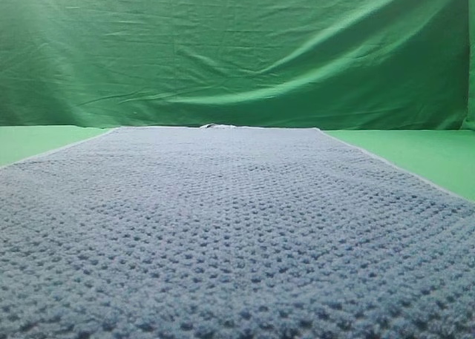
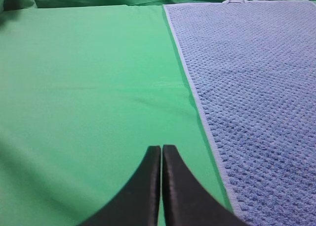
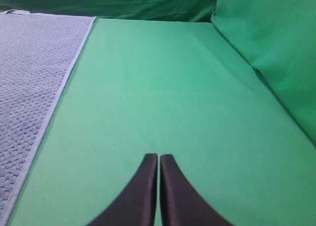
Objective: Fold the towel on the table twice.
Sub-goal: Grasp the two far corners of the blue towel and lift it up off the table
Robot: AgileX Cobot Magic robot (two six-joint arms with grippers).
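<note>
1. towel [image 1: 237, 228] lies flat and unfolded on the table [image 2: 89, 87], long axis running away from the robot toward the backdrop cloth [image 1: 237, 50].
2. left gripper [image 2: 162, 149]: jaws pressed together, holding nothing, over bare table; towel's pale left edge lies just to its right.
3. right gripper [image 3: 158, 158]: likewise closed and empty; towel's right edge lies to its left, a bit farther off (judged from the wrist views).
4. nothing stands between either gripper and its towel edge; a small tab [image 2: 236, 0] shows at the far hem.
5. judgement: both must open, then move inward to the edges.
</note>
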